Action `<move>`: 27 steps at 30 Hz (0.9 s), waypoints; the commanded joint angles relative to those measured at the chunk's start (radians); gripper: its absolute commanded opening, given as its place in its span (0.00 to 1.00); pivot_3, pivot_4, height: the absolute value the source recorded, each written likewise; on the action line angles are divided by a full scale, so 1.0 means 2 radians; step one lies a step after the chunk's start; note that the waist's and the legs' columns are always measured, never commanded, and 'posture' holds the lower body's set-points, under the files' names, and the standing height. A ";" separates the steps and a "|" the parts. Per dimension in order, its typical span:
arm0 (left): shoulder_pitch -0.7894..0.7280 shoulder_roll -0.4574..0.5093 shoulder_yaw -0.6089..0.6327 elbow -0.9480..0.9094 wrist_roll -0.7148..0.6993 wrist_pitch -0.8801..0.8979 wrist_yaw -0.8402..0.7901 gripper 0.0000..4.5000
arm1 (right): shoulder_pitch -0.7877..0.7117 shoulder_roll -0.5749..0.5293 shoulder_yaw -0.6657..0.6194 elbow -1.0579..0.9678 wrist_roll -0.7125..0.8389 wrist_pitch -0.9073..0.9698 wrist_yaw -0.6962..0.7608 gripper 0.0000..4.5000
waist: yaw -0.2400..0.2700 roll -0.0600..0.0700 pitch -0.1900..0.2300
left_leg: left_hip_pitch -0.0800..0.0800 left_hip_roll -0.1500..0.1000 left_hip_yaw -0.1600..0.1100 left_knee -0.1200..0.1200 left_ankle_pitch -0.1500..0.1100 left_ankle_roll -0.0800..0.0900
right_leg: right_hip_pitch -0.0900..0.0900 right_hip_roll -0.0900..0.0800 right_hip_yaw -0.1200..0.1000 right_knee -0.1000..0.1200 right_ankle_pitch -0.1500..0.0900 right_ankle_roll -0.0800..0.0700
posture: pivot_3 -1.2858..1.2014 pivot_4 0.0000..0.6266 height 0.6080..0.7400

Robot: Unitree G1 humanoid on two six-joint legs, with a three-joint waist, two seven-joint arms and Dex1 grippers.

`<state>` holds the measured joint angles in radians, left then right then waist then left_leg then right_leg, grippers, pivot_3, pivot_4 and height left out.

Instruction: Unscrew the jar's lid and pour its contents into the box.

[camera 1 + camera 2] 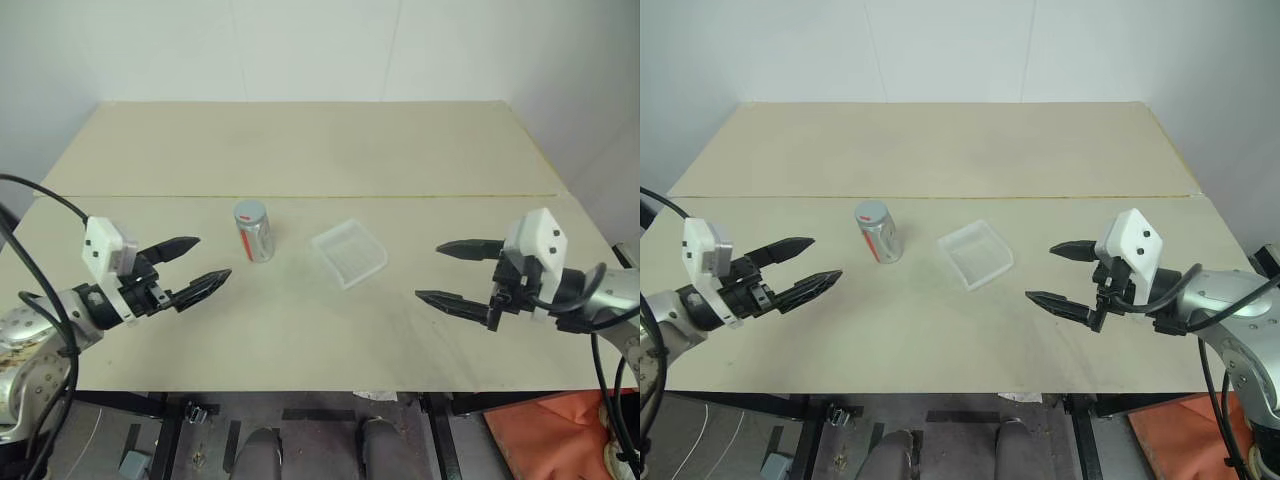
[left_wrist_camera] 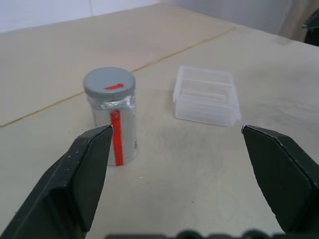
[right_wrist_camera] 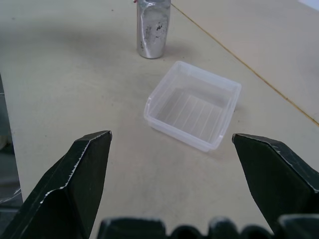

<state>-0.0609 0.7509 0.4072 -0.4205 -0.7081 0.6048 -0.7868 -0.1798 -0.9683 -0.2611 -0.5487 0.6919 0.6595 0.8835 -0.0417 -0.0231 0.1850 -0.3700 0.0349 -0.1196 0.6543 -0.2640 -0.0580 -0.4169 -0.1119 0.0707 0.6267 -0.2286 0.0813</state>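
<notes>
The jar (image 1: 254, 232) stood upright on the table (image 1: 300, 150) with its lid (image 2: 109, 85) on; the clear box (image 1: 349, 252) just to its right held nothing. The left gripper (image 1: 194, 265) hovered released left of the jar, the right gripper (image 1: 447, 273) released right of the box, both apart.

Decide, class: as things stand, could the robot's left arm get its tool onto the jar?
Probably yes. The left tool is open and points at the jar, which stands upright on the table with only bare tabletop between them. The box sits on the jar's far side, out of the way.
</notes>
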 commanded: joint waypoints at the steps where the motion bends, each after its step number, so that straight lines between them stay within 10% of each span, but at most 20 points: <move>1: -0.020 -0.033 -0.027 0.001 0.030 -0.025 0.047 1.00 | -0.012 -0.005 -0.019 -0.013 0.007 -0.012 0.008 1.00 | 0.001 0.000 0.000 | 0.000 0.000 0.000 0.000 0.000 0.000 | 0.000 0.000 0.000 0.000 0.000 0.000 | 0.52 0.24 1.00; 27: -0.204 -0.204 -0.163 0.284 0.207 -0.204 0.122 1.00 | -0.061 -0.003 -0.027 -0.008 0.082 0.011 0.024 1.00 | 0.003 0.000 0.000 | 0.000 0.000 0.000 0.001 0.000 0.000 | 0.001 0.000 0.000 0.000 0.000 0.000 | 0.52 0.24 1.00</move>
<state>-0.4517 0.3452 0.0817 0.1463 -0.3090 0.2326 -0.5378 -0.2959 -0.9576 -0.2866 -0.5543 0.8461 0.6854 0.9282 -0.0365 -0.0235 0.1849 -0.3702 0.0344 -0.1199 0.6569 -0.2640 -0.0580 -0.4155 -0.1119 0.0705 0.6262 -0.2279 0.0822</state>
